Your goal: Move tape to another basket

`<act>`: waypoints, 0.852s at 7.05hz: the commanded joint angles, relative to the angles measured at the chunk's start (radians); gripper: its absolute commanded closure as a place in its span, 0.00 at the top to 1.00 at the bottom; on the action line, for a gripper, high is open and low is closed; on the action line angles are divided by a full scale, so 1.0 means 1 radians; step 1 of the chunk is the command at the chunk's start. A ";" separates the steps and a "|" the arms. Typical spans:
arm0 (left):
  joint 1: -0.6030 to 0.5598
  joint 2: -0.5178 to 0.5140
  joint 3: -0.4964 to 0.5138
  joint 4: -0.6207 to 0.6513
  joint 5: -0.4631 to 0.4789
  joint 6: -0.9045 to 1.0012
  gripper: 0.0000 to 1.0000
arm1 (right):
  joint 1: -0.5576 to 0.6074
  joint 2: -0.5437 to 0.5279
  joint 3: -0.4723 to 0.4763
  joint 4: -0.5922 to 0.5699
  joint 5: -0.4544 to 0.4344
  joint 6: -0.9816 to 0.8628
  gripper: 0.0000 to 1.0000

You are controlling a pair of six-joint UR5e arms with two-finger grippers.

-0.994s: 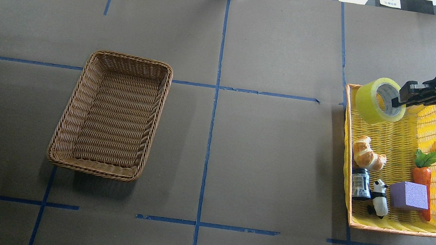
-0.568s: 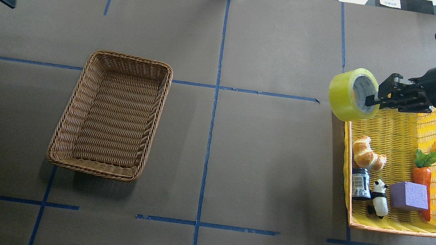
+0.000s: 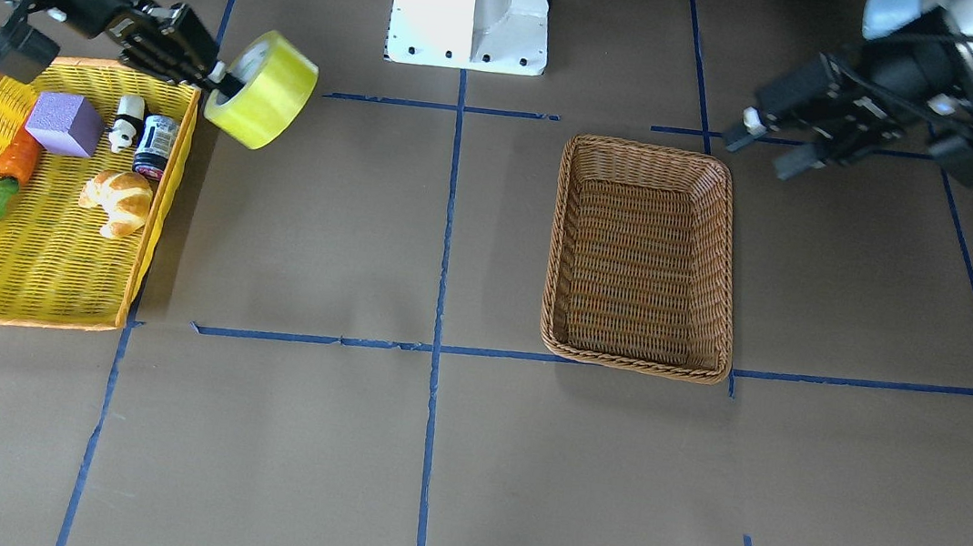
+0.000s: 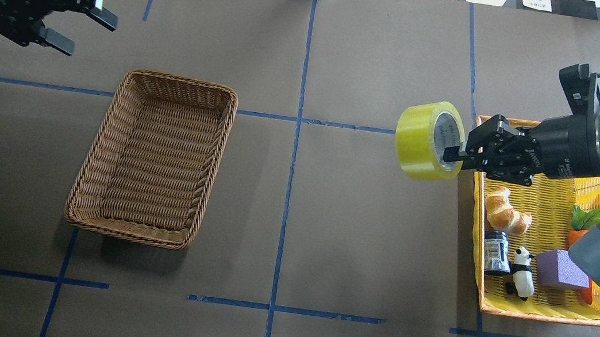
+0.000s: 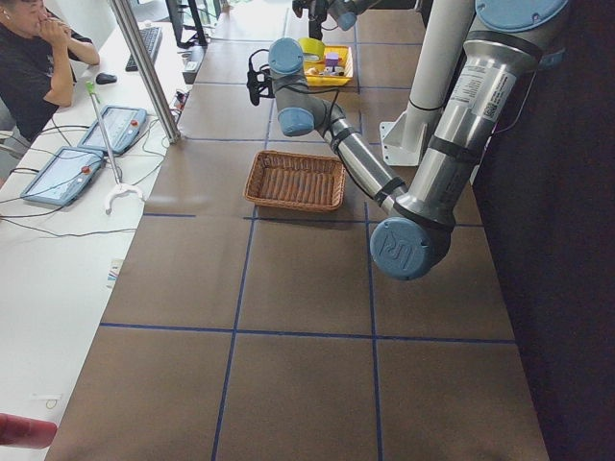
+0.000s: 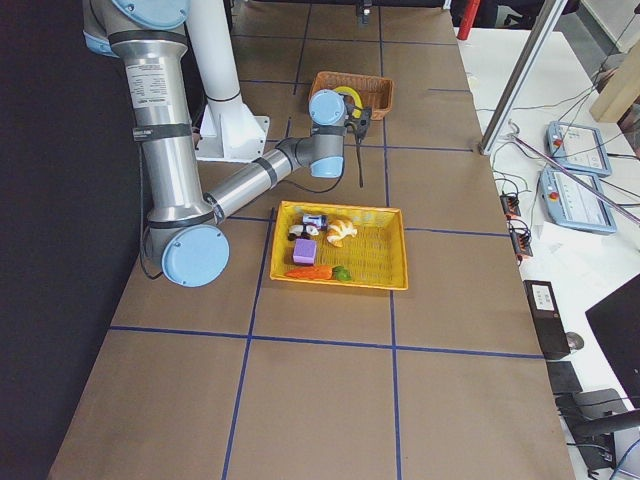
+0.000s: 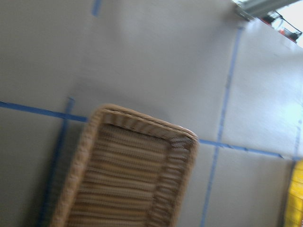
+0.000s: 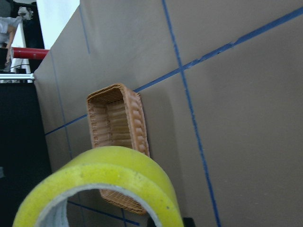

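Roll of translucent yellow packing tape [image 4: 424, 141], wide, with a printed grey-white core, hangs over bare table just beside the flat yellow tray [image 4: 547, 315], well apart from the rectangular brown woven wicker basket [image 4: 129, 233]. The right gripper [image 4: 455, 154] clamps one wall of the roll only; held off-centre, it may swing or slip on the long carry. The left gripper [image 4: 85, 35], fingers spread and empty, hovers near the basket and could obstruct.

Ylw tape [image 4: 424, 142] aloft, on edge; basket [image 4: 153, 161] well apart.

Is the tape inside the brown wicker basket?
No, the right gripper holds the tape in the air near the yellow tray, apart from the basket.
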 commanded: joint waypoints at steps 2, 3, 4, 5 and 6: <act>0.176 -0.014 -0.012 -0.442 0.293 -0.410 1.00 | -0.159 0.107 0.026 0.101 -0.116 0.088 0.00; 0.231 -0.016 -0.014 -0.533 0.392 -0.493 1.00 | -0.181 0.109 0.023 0.178 -0.116 0.138 0.00; 0.267 -0.023 -0.009 -0.635 0.435 -0.540 1.00 | -0.186 0.110 0.014 0.244 -0.119 0.146 0.00; 0.281 -0.023 -0.006 -0.705 0.442 -0.558 1.00 | -0.187 0.126 0.011 0.246 -0.127 0.163 0.00; 0.304 -0.026 -0.005 -0.753 0.471 -0.562 1.00 | -0.187 0.153 0.006 0.246 -0.128 0.186 0.00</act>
